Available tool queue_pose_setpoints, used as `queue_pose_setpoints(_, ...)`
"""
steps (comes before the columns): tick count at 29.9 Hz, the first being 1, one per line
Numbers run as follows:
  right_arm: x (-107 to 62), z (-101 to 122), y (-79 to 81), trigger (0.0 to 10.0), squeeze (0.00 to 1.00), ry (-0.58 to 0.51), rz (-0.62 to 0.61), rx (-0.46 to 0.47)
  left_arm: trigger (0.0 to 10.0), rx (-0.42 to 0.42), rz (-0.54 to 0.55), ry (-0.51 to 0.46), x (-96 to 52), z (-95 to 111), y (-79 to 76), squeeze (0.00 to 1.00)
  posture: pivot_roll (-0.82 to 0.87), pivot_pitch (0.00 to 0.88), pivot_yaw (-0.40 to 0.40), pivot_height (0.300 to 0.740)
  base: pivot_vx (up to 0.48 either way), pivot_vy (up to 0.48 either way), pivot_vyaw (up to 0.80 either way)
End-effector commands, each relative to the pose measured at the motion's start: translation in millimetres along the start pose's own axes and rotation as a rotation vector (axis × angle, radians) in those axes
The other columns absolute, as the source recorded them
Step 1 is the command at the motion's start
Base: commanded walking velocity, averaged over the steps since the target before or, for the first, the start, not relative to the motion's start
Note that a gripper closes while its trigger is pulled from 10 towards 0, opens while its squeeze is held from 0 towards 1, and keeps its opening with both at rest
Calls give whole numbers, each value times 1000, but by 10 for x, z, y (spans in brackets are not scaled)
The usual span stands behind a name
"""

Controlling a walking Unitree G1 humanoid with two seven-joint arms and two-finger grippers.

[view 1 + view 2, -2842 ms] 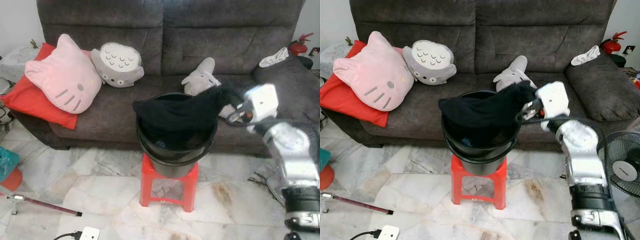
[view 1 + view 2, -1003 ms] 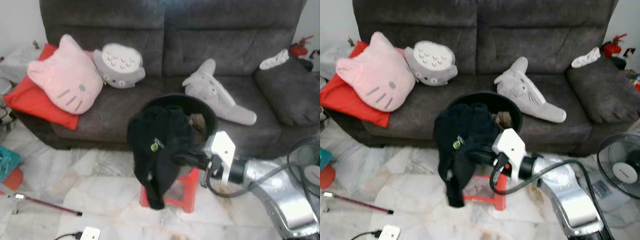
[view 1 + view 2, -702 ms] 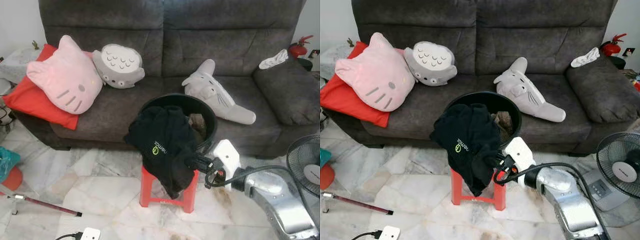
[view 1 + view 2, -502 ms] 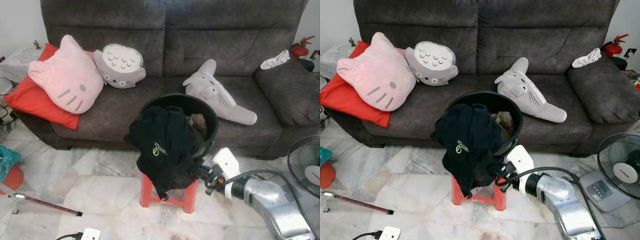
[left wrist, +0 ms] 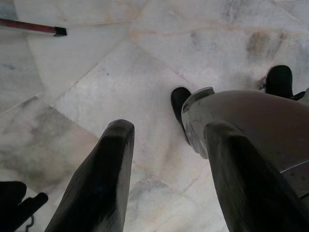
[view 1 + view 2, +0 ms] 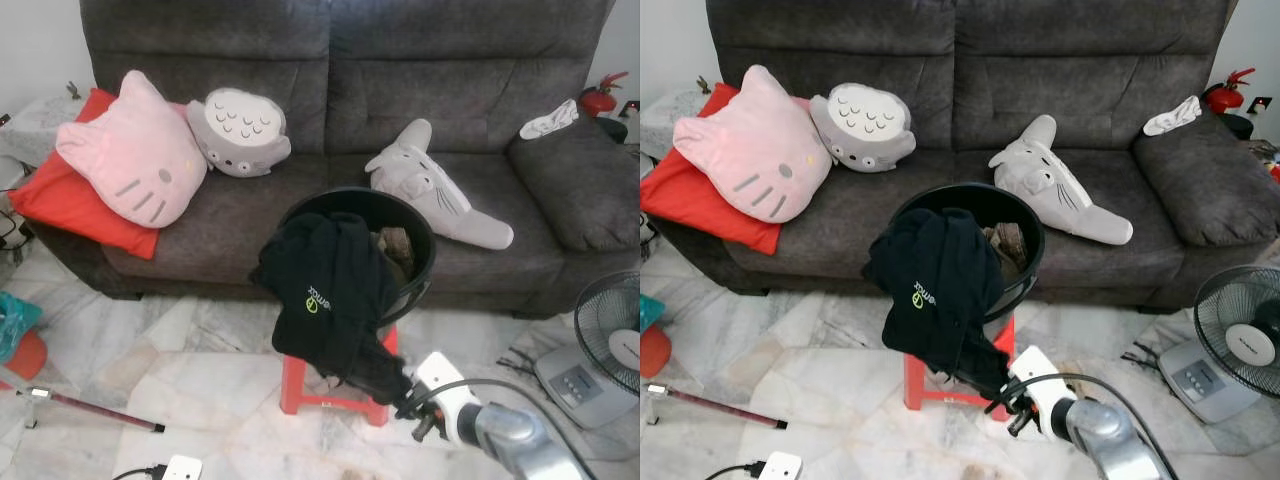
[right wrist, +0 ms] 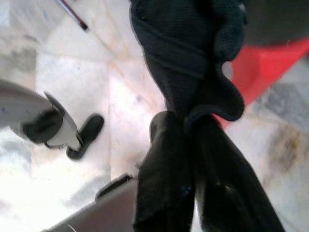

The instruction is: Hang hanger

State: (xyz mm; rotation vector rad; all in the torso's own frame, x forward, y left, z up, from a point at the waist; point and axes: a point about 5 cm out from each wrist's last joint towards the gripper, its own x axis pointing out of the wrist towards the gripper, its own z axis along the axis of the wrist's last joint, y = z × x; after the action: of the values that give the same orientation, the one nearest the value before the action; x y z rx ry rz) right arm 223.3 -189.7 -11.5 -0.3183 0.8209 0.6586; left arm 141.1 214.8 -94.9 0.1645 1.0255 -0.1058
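I see no hanger; a black garment (image 6: 330,295) drapes over the bucket (image 6: 415,245) rim on the red stool (image 6: 300,385), before the sofa (image 6: 250,205). My right tool (image 6: 405,398) pinches its lower hem. My left tool (image 5: 164,179) hangs spread above the floor (image 5: 120,87).

Soft, even indoor light; head views sharp, right wrist view blurred.

Grey sofa (image 6: 350,90), pink cat cushion (image 6: 130,160), red stool (image 6: 300,385), standing fan (image 6: 1240,340)
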Motion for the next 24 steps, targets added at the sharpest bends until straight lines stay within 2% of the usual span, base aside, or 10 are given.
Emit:
queue_pose_setpoints(1, 37, -39, -4, 10000, 0, 11, -26, 2, 10000, 4, -4, 30, -13, -64, 8, 0, -48, 28, 34, 740, 0, 0, 0)
queue_pose_setpoints(4, 58, -22, -23, 10000, 0, -20, -52, 50, 10000, 5, -6, 31, -13, -64, 7, 0, -48, 28, 35, 740, 0, 0, 0)
queue_pose_setpoints(5, 69, -12, -50, 10000, 173, -34, -71, 73, 10000, 6, -6, 31, -13, -65, 8, 0, -47, 26, 34, 740, 0, 0, 0)
queue_pose_setpoints(6, 71, 1, -84, 10000, 753, -47, -95, 87, 10000, 6, -6, 31, -14, -66, 8, 0, -47, 26, 34, 740, 0, 0, 0)
queue_pose_setpoints(7, 72, 7, -96, 10000, 988, -51, -104, 87, 10000, 7, -6, 31, -14, -66, 8, 0, -47, 26, 34, 740, 0, 0, 0)
queue_pose_setpoints(13, 39, 94, -292, 10000, 1000, -119, -240, 119, 10000, 5, -5, 30, -14, -67, 9, 0, -46, 25, 34, 740, 0, 0, 0)
queue_pose_setpoints(21, 32, 63, -403, 10000, 980, -129, -350, 128, 10000, 4, -6, 31, -14, -69, 4, 0, -44, 23, 32, 740, 0, 0, 0)
queue_pose_setpoints(22, 30, 51, -413, 10000, 753, -127, -364, 122, 10000, 4, -5, 30, -13, -68, 4, 0, -44, 23, 32, 740, 0, 0, 0)
queue_pose_setpoints(23, 30, 43, -418, 10000, 753, -126, -372, 119, 10000, 4, -5, 30, -13, -68, 4, 0, -44, 23, 32, 740, 0, 0, 0)
queue_pose_setpoints(24, 31, 42, -418, 10000, 278, -129, -372, 117, 10000, 4, -4, 30, -13, -68, 4, 0, -44, 23, 32, 740, 0, 0, 0)
